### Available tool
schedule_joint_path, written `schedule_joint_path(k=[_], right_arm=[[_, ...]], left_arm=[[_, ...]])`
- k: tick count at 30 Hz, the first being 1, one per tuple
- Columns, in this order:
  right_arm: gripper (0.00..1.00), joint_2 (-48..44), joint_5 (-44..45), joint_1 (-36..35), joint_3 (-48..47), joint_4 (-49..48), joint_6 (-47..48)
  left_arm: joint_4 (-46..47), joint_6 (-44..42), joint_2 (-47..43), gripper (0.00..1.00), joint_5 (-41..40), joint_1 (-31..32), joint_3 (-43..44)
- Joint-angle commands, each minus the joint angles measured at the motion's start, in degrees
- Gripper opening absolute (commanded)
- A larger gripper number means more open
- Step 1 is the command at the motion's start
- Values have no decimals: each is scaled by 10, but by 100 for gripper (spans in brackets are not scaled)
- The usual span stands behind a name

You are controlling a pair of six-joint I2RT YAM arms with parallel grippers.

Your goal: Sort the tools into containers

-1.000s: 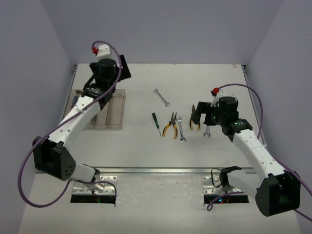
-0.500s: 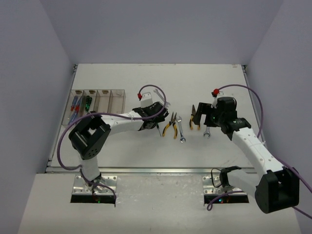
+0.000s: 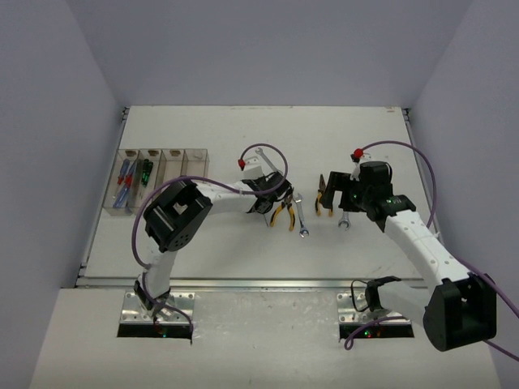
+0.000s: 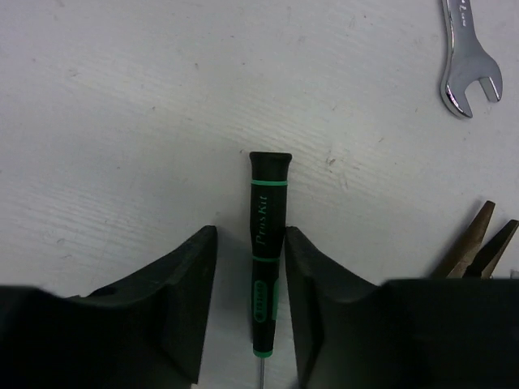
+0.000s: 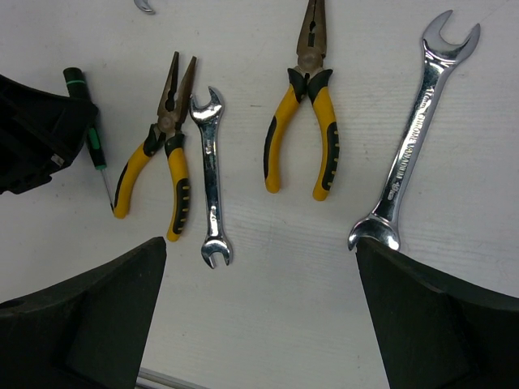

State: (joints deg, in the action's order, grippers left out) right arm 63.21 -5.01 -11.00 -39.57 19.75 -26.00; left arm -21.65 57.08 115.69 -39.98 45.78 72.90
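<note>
A black screwdriver with green bands (image 4: 268,243) lies on the white table between the fingers of my left gripper (image 4: 250,235). The jaws stand narrow on either side of its handle. A strip of table shows on the left side, so they are still open. Seen from above, the left gripper (image 3: 263,204) covers most of that screwdriver. My right gripper (image 5: 261,247) is wide open and holds nothing. It hovers over two yellow-handled pliers (image 5: 158,154) (image 5: 302,130), a small wrench (image 5: 209,170) and a large wrench (image 5: 418,130). The containers (image 3: 185,166) stand at the left.
The two leftmost bins hold blue and red screwdrivers (image 3: 123,180) and a green one (image 3: 146,172). Another silver wrench (image 4: 464,57) lies just beyond the left gripper. Grey walls enclose the table on three sides.
</note>
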Motion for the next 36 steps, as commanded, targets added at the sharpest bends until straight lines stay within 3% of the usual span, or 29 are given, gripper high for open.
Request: schedule_joint_path(k=[1, 4, 7, 11, 14, 17, 20, 23, 27, 31, 36], right_arm=[[99, 0, 6, 3, -22, -14, -2], [99, -3, 5, 2, -22, -15, -2], [99, -6, 4, 2, -21, -15, 1], [99, -14, 3, 2, -17, -19, 5], [99, -17, -3, 2, -14, -24, 10], [99, -15, -5, 2, -14, -25, 12], [99, -17, -5, 2, -13, -26, 17], [99, -21, -7, 3, -11, -27, 18], [99, -21, -13, 2, -9, -30, 19], [99, -15, -21, 2, -9, -35, 20], [99, -6, -30, 2, -12, -35, 22]], left_arm=[[-7, 9, 11, 18, 0, 6, 15], [-13, -20, 10, 0, -4, 4, 16], [-13, -81, 2, 0, -2, -8, 34], [-19, -274, -40, 0, -36, -46, 89], [63, -467, -114, 0, -57, -108, 83], [181, -574, -167, 0, -3, -193, 44], [341, -707, -220, 0, 103, -316, -51], [377, -794, -213, 0, 191, -388, -89], [310, -872, -164, 0, 212, -462, -67], [344, -885, -181, 0, 254, -514, -110], [352, -897, -177, 0, 286, -531, -125]])
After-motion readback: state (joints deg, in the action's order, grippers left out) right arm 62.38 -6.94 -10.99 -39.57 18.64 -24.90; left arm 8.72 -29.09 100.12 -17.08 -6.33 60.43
